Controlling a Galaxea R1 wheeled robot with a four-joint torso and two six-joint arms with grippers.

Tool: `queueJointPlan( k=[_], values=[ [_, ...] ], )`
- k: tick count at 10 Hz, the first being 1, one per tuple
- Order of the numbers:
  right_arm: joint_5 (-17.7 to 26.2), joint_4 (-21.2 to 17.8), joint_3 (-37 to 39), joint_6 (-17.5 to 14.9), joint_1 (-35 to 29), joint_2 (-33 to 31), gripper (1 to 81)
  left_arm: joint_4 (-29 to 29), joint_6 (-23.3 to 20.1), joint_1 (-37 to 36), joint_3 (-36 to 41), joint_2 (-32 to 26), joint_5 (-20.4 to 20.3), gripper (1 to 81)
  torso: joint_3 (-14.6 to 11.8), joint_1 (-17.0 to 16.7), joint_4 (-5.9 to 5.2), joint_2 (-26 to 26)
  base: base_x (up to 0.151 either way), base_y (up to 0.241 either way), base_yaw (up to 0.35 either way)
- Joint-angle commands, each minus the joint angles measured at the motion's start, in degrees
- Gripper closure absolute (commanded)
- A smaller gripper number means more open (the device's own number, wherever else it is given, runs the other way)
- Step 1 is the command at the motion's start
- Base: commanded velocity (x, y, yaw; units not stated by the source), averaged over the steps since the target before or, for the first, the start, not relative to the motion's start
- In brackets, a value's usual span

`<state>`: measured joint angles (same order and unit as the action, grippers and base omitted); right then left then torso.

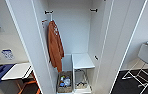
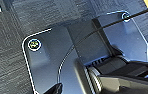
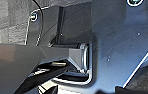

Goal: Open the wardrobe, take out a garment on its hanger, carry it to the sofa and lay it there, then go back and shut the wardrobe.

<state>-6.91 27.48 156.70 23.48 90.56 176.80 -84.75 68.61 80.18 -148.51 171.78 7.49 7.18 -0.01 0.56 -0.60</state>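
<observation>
White wardrobe [image 1: 120,37] stands open with just a rust-orange top [image 1: 55,46] on the rail, so a door could be bumped; the fingers are spread.

The wardrobe [image 1: 72,32] was cut off by the top and bottom edges of the head view, so its full height could not be seen. The contents of the basket [image 1: 64,82] at lower centre were too blurred to be identified. A white chair [image 1: 147,60] was cropped at the right edge.
</observation>
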Motion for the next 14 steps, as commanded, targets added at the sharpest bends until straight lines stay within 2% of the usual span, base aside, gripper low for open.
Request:
queueJointPlan(
  k=[1,9,14],
  values=[
    [2.6,-0.1,-0.3,-0.2,-1.4,0.9,1.0,-0.8,-0.6,-2.9,0.3,0.2,2.3,1.0,0.0,0.0,0.0,0.0,0.0,0.0,0.0],
    [2.5,-0.1,-0.3,-0.2,-1.4,0.8,1.0,0.3,-0.4,-2.9,0.3,0.1,2.3,1.0,0.0,0.0,0.0,0.0,0.0,0.0,-0.011],
    [2.5,-0.1,-0.3,-0.2,-1.6,0.8,1.0,0.4,-0.4,-2.8,0.3,0.0,2.3,1.0,0.0,0.0,0.0,-0.1,0.108,0.0,0.0]
  ],
)
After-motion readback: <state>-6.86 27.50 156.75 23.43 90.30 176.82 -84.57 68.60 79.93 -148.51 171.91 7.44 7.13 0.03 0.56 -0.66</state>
